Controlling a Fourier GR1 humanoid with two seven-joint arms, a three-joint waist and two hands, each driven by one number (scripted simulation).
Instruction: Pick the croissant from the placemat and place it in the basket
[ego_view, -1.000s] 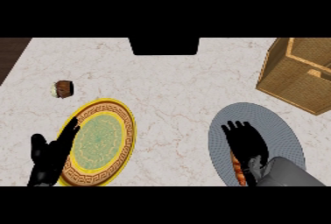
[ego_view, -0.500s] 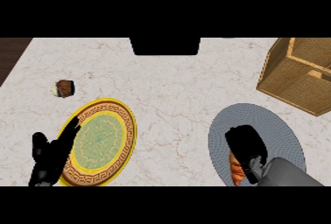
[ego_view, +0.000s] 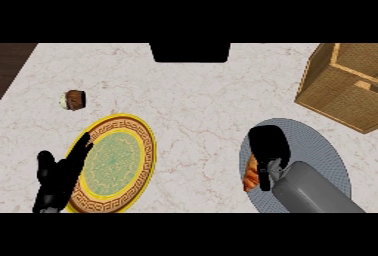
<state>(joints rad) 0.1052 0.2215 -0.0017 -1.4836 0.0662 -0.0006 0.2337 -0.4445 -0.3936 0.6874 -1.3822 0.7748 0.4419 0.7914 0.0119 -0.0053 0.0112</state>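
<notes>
Marble counter (ego_view: 199, 95) here. Right hand (ego_view: 267, 146) has its fingers curled down over the croissant (ego_view: 252, 172), which is held just above the grey placemat (ego_view: 325, 155). Basket (ego_view: 343, 82) is off in the far right corner. Left hand (ego_view: 59, 175) rests open-fingered by the yellow plate (ego_view: 118, 160), cupcake (ego_view: 73, 99) beyond.

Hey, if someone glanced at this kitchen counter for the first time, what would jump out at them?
Probably the yellow plate with its ornate gold border at lower left, with the left robot hand resting open at its edge. Next, the right robot hand curled down over the orange croissant held just above the grey placemat at lower right. The wicker basket sits at upper right, and a small cupcake at upper left.
</notes>
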